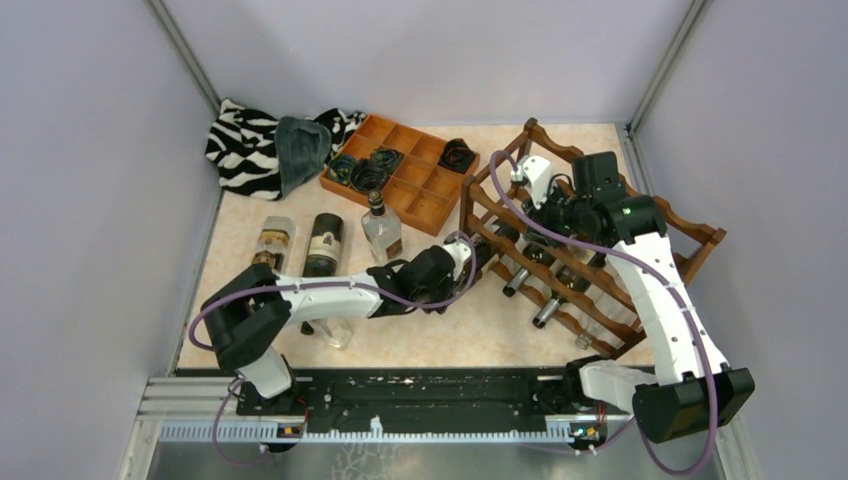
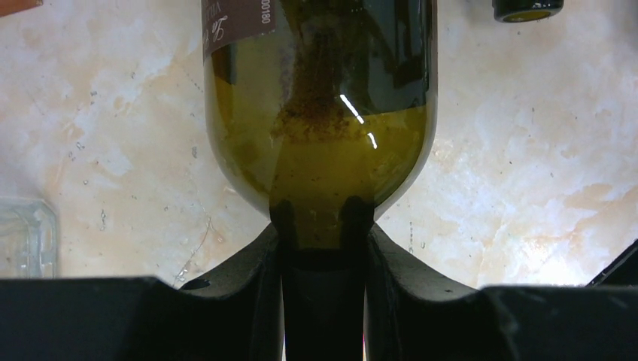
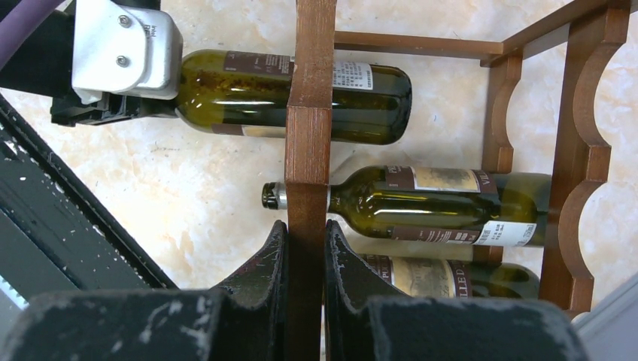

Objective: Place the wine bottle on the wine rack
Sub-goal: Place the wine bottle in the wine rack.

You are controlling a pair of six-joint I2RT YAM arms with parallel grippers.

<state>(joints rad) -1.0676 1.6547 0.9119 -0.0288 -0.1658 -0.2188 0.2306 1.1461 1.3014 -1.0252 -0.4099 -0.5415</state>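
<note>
The wine rack [image 1: 690, 235] is a reddish-brown wooden frame with scalloped rails, standing on the right of the table. My left gripper [image 1: 468, 256] is shut on the neck of a dark green wine bottle [image 2: 323, 113], which lies level. Its body reaches in past the rack's front post [image 3: 248, 94]. In the left wrist view both fingers [image 2: 259, 256] press the neck just below the bottle's shoulder. My right gripper [image 3: 306, 235] is shut on the rack's upper front rail [image 1: 541, 212].
More bottles [image 3: 436, 203] [image 3: 451, 274] lie in the rack's lower tiers. On the table's left lie one dark bottle [image 1: 275, 240] [image 1: 323, 243] and three clear ones [image 1: 382, 230]. Behind them are an orange compartment tray [image 1: 410, 195] and a zebra cloth [image 1: 245, 145].
</note>
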